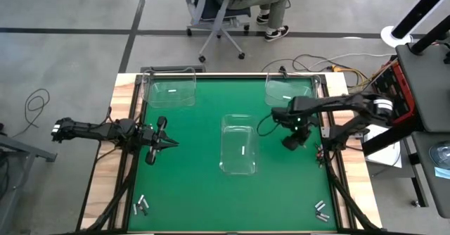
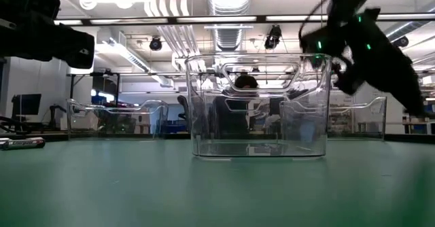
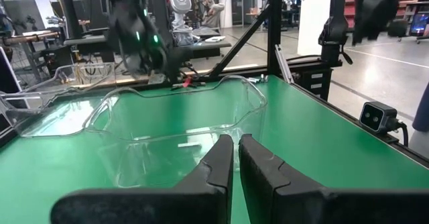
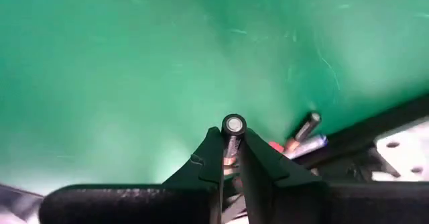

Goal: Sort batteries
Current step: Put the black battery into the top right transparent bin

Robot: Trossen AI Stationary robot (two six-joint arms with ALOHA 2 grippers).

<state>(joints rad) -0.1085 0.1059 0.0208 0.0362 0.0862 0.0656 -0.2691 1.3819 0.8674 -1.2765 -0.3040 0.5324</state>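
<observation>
My right gripper point(image 1: 290, 142) hangs over the table's right part, right of the clear middle bin point(image 1: 238, 145), and is shut on a battery point(image 4: 233, 125). One battery point(image 1: 242, 150) lies in the middle bin. Loose batteries lie in a group at the near left point(image 1: 140, 205) and another at the near right point(image 1: 321, 209). Two more batteries point(image 4: 305, 127) lie by the table's right edge, below my right gripper. My left gripper point(image 1: 166, 143) hovers left of the middle bin, shut and holding nothing, and points toward the bin point(image 3: 181, 127). My right gripper pinches the battery between its two fingers point(image 4: 213, 150). The battery lies along the fingers, and its round end point(image 4: 233, 123) sticks out past the fingertips. The fingers point down at the green table, and the battery is lifted clear of it.
Two more clear bins stand at the far edge, one left point(image 1: 171, 91) and one right point(image 1: 288, 91). Black frame rails point(image 1: 330, 172) run along the table's sides. A person sits on a chair point(image 1: 225, 10) beyond the far edge. Bare green mat lies near the front middle point(image 1: 232, 200).
</observation>
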